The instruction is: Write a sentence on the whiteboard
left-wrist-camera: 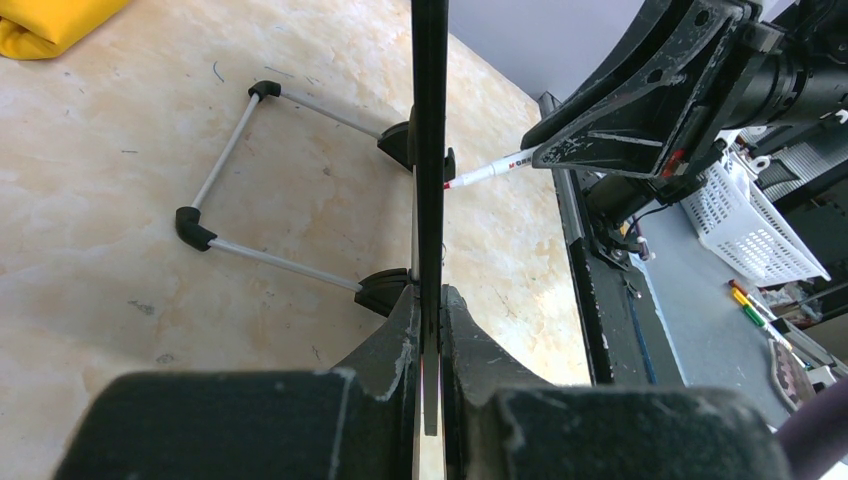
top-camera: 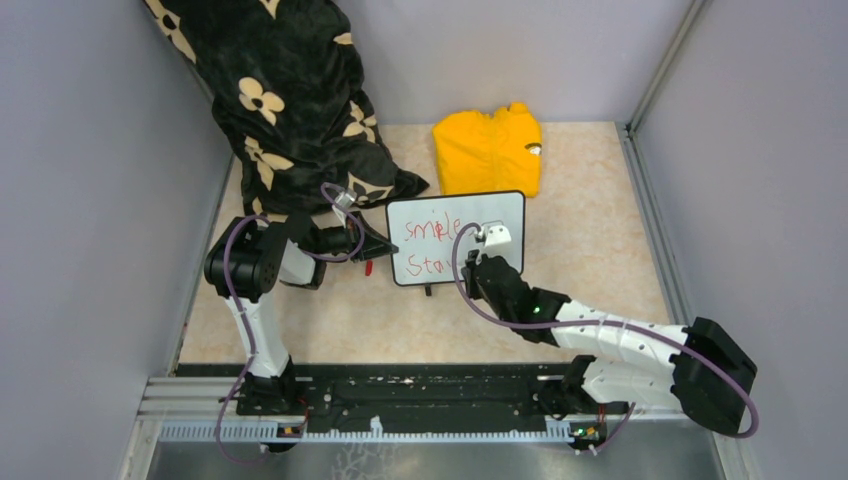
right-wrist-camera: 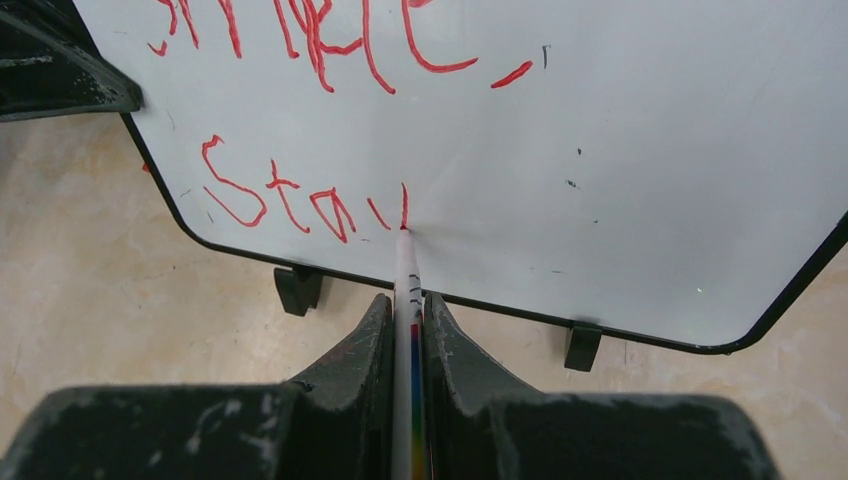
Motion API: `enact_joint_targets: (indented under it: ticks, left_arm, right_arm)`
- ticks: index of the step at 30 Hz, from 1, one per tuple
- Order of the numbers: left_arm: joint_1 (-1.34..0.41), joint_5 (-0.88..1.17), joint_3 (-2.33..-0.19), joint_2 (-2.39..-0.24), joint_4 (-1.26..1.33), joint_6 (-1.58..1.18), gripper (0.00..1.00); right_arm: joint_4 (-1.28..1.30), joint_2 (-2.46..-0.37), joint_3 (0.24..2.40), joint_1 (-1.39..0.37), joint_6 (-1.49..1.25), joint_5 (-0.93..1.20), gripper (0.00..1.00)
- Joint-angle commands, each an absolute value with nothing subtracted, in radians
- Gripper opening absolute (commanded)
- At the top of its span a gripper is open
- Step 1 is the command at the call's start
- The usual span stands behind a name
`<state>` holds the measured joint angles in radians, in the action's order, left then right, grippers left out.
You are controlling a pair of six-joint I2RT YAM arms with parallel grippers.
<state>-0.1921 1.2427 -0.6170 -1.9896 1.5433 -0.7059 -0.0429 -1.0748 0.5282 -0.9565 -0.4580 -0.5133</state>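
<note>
The whiteboard (top-camera: 455, 238) stands propped on its wire stand (left-wrist-camera: 230, 150) mid-table; it fills the right wrist view (right-wrist-camera: 600, 150). The sentence (right-wrist-camera: 300, 120) in red reads "smile," above "Stay" with the last letter part drawn; it also shows in the top view (top-camera: 430, 245). My left gripper (top-camera: 375, 243) is shut on the board's left edge (left-wrist-camera: 430, 150), seen edge-on. My right gripper (right-wrist-camera: 408, 310) is shut on the white marker (right-wrist-camera: 405, 270), its red tip touching the board at the last letter. The marker (left-wrist-camera: 490, 170) also shows in the left wrist view.
A folded yellow garment (top-camera: 488, 150) lies behind the board. A black cloth with cream flowers (top-camera: 290, 100) hangs at the back left. Grey walls close the cell on three sides. A white basket (left-wrist-camera: 755, 215) and loose pens sit beyond the table edge.
</note>
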Motion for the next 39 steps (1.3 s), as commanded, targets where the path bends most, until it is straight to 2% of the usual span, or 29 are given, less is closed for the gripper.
enact_joint_targets:
  ticks: [1,23,28,39]
  left_arm:
    - [-0.207,1.267,-0.633,-1.99,1.563,-0.684,0.0]
    - [-0.207,1.269,-0.633,-1.99,1.56,-0.682,0.0]
    - [-0.207,1.269,-0.633,-1.99,1.558,-0.682,0.0]
    - [-0.207,1.269,-0.634,-1.989,1.557,-0.682,0.0]
  right_arm:
    - [-0.074,-1.068,0.516,-0.948,-0.472,-0.494,0.0]
    - [-0.152,-1.196,0.585,-0.948,-0.479,-0.363,0.0]
    - [-0.103,-1.107,0.591,-0.948,-0.47,-0.408,0.0]
    - [0.026,-0.916,0.561,-0.936,-0.422,-0.644,0.0]
